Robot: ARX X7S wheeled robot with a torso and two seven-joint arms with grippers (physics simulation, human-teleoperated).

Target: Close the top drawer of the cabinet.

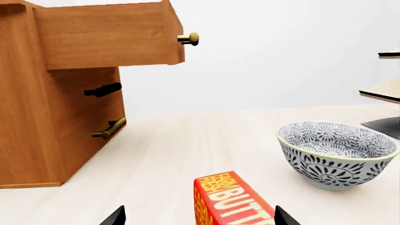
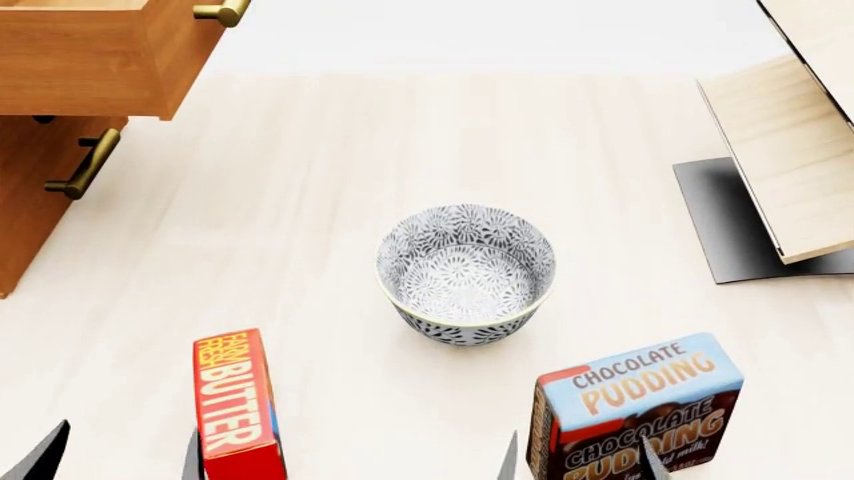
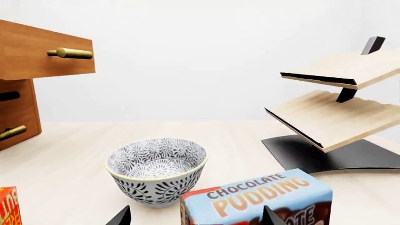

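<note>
The top drawer [image 2: 94, 60] stands pulled out of the orange-brown cabinet [image 2: 27, 210] at the far left, its brass handle [image 2: 222, 12] facing the table. It also shows in the left wrist view [image 1: 106, 40] and the right wrist view [image 3: 37, 54]. My left gripper [image 2: 118, 462] is open and empty at the near edge, well short of the cabinet, and its fingertips [image 1: 115, 218] frame the butter box. My right gripper [image 2: 581, 465] is open and empty, just in front of the pudding box.
A red butter box [image 2: 238, 405] stands just right of my left gripper. A patterned bowl [image 2: 466, 272] sits mid-table. A chocolate pudding box [image 2: 641, 400] stands before my right gripper. A pale slanted rack [image 2: 787, 150] on a black base is at the right.
</note>
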